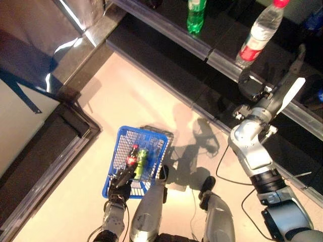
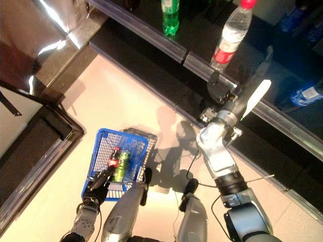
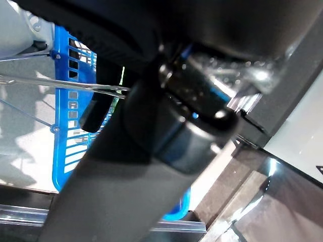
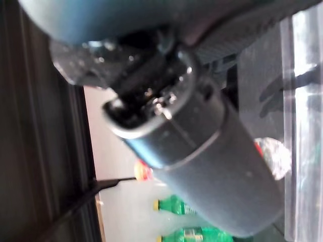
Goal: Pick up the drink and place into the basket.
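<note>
The left hand (image 1: 120, 182) grips the blue basket (image 1: 128, 135) at six o'clock, steadying it; the right hand (image 2: 222, 92), fingers open, reaches toward the water bottle (image 2: 231, 33) at one o'clock.

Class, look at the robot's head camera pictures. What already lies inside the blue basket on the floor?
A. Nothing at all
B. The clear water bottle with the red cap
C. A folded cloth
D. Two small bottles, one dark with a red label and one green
D: the blue basket holds a dark bottle and a green bottle side by side.
</note>
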You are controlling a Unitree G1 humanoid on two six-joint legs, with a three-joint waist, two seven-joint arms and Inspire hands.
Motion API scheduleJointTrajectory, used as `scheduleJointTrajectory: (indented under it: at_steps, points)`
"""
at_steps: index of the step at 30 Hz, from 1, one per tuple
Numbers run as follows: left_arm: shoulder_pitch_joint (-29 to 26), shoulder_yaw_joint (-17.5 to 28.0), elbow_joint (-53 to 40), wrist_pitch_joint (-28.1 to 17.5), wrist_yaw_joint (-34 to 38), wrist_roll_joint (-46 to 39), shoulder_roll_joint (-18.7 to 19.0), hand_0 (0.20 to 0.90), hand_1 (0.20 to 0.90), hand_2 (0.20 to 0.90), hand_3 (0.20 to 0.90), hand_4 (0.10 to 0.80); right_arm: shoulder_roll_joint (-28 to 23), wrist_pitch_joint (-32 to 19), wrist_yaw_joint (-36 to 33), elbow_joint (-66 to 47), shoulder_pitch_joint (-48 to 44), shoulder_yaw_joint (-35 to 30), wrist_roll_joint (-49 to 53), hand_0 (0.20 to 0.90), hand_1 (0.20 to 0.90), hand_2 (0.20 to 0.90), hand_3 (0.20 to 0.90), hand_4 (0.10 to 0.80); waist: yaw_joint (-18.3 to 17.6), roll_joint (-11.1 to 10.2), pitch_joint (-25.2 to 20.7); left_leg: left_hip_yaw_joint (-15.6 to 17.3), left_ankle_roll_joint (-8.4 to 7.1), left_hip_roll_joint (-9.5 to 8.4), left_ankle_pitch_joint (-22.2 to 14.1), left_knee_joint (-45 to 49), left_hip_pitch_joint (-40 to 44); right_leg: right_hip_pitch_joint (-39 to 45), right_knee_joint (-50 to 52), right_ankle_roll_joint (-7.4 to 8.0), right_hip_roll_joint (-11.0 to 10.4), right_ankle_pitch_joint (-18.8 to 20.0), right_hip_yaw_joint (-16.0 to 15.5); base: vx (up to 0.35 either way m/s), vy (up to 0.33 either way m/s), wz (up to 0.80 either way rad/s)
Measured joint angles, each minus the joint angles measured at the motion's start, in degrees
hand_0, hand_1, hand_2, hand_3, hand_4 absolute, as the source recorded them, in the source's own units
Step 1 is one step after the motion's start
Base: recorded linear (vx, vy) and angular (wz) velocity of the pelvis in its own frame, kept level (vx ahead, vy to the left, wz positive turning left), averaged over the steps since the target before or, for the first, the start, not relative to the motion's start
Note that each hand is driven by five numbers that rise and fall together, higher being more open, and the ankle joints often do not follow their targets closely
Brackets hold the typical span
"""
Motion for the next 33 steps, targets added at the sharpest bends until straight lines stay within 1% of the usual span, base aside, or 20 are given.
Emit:
scheduleJointTrajectory:
  at_steps: [4,6,9,11,12,13,17,21,27,29,32,33]
  points:
    - [-0.6,-0.1,-1.4,0.0,-0.1,-1.3,0.2,0.300,0.300,0.300,0.200,0.100,-0.6,0.1,0.4,0.6,-4.6,0.0,2.3,0.900,0.900,0.900,0.900,0.800,0.9,-0.4,0.2,0.0,0.13,0.11,-0.2,1.3,-3.2,-2.9,0.4,-0.18,0.3,0.3,0.5,0.007,-0.002,-0.01]
    - [-0.7,-0.3,-2.5,0.0,-0.1,-2.4,0.9,0.300,0.300,0.300,0.200,0.100,-0.7,0.1,0.4,2.1,-7.6,0.0,3.6,0.900,0.900,0.900,0.900,0.800,1.0,-0.8,0.3,0.2,0.28,0.26,-0.7,2.6,-5.2,-4.5,0.5,-0.11,0.7,0.7,1.1,0.031,-0.009,-0.07]
    - [-1.9,-0.7,-3.7,0.0,0.3,-2.5,1.7,0.300,0.300,0.300,0.200,0.100,-1.6,0.0,0.4,4.7,-11.3,0.0,6.7,0.900,0.900,0.900,0.900,0.800,1.0,-1.2,0.4,0.3,0.54,0.35,-1.1,4.5,-8.3,-6.7,0.4,-0.07,0.7,1.4,1.2,0.068,-0.017,-0.03]
    - [-2.3,-1.1,-5.4,-0.2,0.5,-3.1,2.5,0.300,0.300,0.300,0.200,0.100,-1.7,0.0,0.5,6.2,-13.1,-0.2,9.0,0.900,0.900,0.900,0.900,0.800,0.9,-2.0,0.6,0.4,0.65,0.43,-1.2,5.4,-10.3,-8.4,0.4,-0.04,0.9,1.9,1.3,0.067,-0.012,-0.06]
    - [-2.6,-1.3,-5.6,-0.2,0.6,-3.6,3.0,0.300,0.300,0.300,0.200,0.100,-1.6,0.0,0.5,6.5,-13.4,-0.2,9.6,0.900,0.900,0.900,0.900,0.800,0.9,-2.3,0.6,0.4,0.74,0.51,-1.3,5.9,-11.0,-8.8,0.4,-0.31,0.9,1.9,1.3,0.040,-0.006,-0.06]
    - [-2.8,-1.4,-5.7,-0.2,0.8,-3.8,3.5,0.300,0.300,0.300,0.200,0.100,-1.6,0.0,0.8,6.6,-13.5,-0.2,11.1,0.900,0.900,0.900,0.900,0.800,0.9,-2.6,0.6,0.4,0.80,0.65,-1.7,6.8,-11.7,-9.1,0.4,-0.15,1.1,2.1,1.4,0.039,-0.004,-0.05]
    - [-2.8,-1.3,-5.7,-0.1,1.7,-4.7,3.9,0.300,0.300,0.300,0.200,0.100,-1.6,-1.0,2.8,8.9,-15.2,-0.3,17.1,0.900,0.900,0.900,0.900,0.800,0.9,-3.3,0.5,0.9,1.11,0.94,-2.5,8.5,-12.4,-9.4,0.3,-0.02,1.3,2.5,1.7,0.049,0.000,-0.08]
    - [-2.8,-0.9,-6.2,0.0,1.7,-4.9,4.5,0.300,0.300,0.300,0.200,0.100,-1.6,-3.1,5.0,9.1,-16.8,-0.4,23.0,0.900,0.900,0.900,0.900,0.800,1.1,-3.8,0.6,1.3,1.29,1.44,-3.2,10.4,-14.4,-10.9,0.5,-0.28,1.6,2.6,2.5,0.051,0.007,-0.09]
    - [-2.8,-0.8,-6.9,0.2,1.6,-6.0,5.2,0.300,0.300,0.300,0.200,0.100,-1.6,-3.4,6.0,13.4,-19.8,-0.5,24.9,0.900,0.900,0.900,0.900,0.800,1.0,-4.4,0.5,1.6,1.51,1.52,-3.4,11.5,-16.0,-12.3,0.5,-0.40,1.6,3.0,2.8,0.049,0.007,-0.05]
    - [-2.8,-0.5,-7.2,0.4,1.3,-6.2,5.7,0.300,0.300,0.300,0.200,0.100,-1.8,-3.6,6.8,15.6,-22.3,-0.5,26.5,0.900,0.900,0.900,0.900,0.800,1.0,-4.6,0.6,1.6,1.50,1.74,-3.5,12.1,-16.7,-12.7,0.5,-0.38,1.6,3.2,2.8,0.000,0.000,0.00]
    - [-2.8,-0.4,-7.8,0.5,1.2,-6.5,5.8,0.300,0.300,0.300,0.200,0.100,-2.5,-3.6,7.2,17.3,-24.4,-0.4,27.1,0.900,0.900,0.900,0.900,0.800,1.3,-4.6,0.5,1.6,1.51,1.74,-3.5,12.3,-17.4,-13.4,0.5,-0.40,1.6,3.3,2.8,0.000,0.000,0.00]
    - [-2.8,-0.5,-8.1,0.6,0.8,-6.8,6.0,0.300,0.300,0.300,0.200,0.100,-3.5,-3.7,7.5,17.8,-25.3,-0.3,28.1,0.900,0.900,0.900,0.900,0.800,1.7,-4.6,0.6,1.6,1.52,1.74,-3.5,12.4,-17.9,-13.9,0.5,-0.40,1.7,3.5,2.8,0.000,0.000,0.00]
